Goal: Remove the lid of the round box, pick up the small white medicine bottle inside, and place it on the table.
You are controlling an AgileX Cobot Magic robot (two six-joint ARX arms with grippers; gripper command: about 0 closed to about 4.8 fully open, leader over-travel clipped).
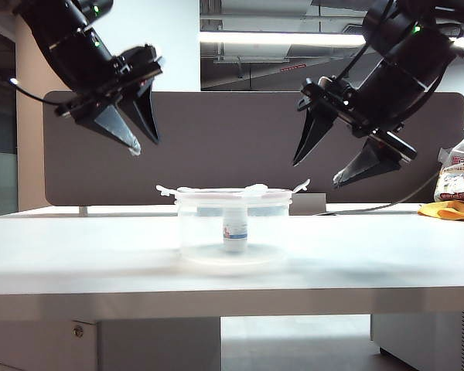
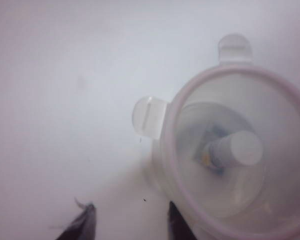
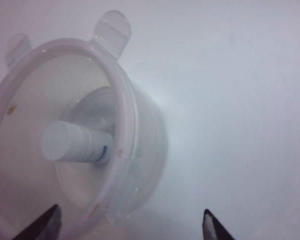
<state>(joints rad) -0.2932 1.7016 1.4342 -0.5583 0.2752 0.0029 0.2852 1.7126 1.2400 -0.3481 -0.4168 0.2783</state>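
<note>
Two hands hang above the worktop (image 1: pixel 77 247), neither touching anything. Left hand (image 1: pixel 135 127) sits up and left of the round box (image 1: pixel 232 232), fingers partly spread, nothing between them. Right hand (image 1: pixel 329 166) sits up and right of the box, fingers spread wide, also empty. Box stands mid-worktop between both hands, well below them. Lid (image 1: pixel 232 191) on the box, clip tabs sticking out at the rim on both sides, the right one slanting up. Small white medicine bottle (image 1: pixel 234 229) upright inside, near the centre, blue band on the label showing through the clear wall. Left wrist view shows the lid (image 2: pixel 230 150) from above with the bottle cap (image 2: pixel 245 148) under it; right wrist view shows the same bottle (image 3: pixel 75 142) through the lid.

Step in hand, as I judge it: approach for lid removal, nothing opened yet. Next move likely needs one hand to come down onto the rim or a tab and lift, maybe the other steadying the box so the light tub doesn't ride up with the lid. Bottle pick comes after.

Yellow cloth and a bag (image 1: pixel 456 178) at far right, not involved.
</note>
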